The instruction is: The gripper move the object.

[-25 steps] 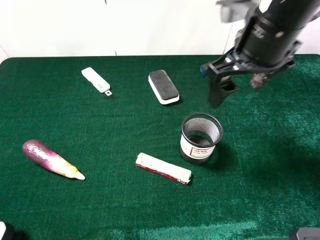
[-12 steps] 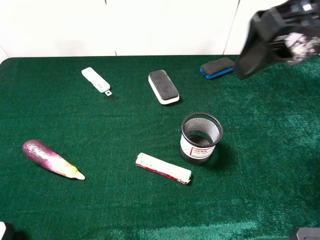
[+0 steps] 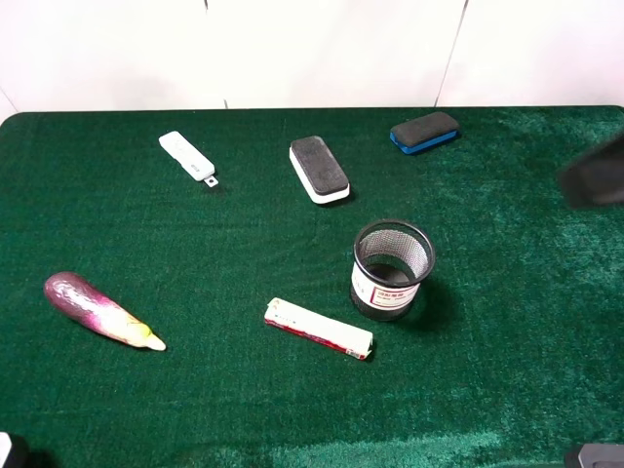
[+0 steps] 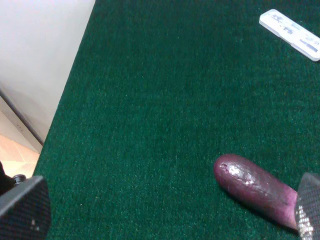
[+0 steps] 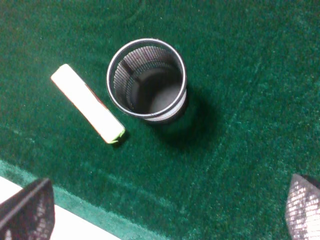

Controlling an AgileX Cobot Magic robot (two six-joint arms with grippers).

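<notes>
The black wire-mesh pen cup [image 3: 392, 271] stands upright and empty on the green cloth, right of the middle, its white label with red stripes facing the front. It also shows in the right wrist view [image 5: 147, 80], well below my right gripper [image 5: 165, 210]. That gripper is open and empty, its fingertips [image 5: 27, 212] far apart. In the high view only a blurred dark part of my right arm [image 3: 597, 174] shows at the right edge. My left gripper [image 4: 165, 215] is open and empty over the table's left edge, near the eggplant [image 4: 255, 187].
A white and red flat box [image 3: 319, 329] lies just front-left of the cup. A purple eggplant [image 3: 97, 310] lies at front left. A white device [image 3: 187, 156], a white black-topped eraser [image 3: 319, 168] and a blue eraser [image 3: 424, 132] lie toward the back.
My right arm has swung from just behind the cup up and away to the right edge of the high view, uncovering the blue eraser. The cup and other items have not moved.
</notes>
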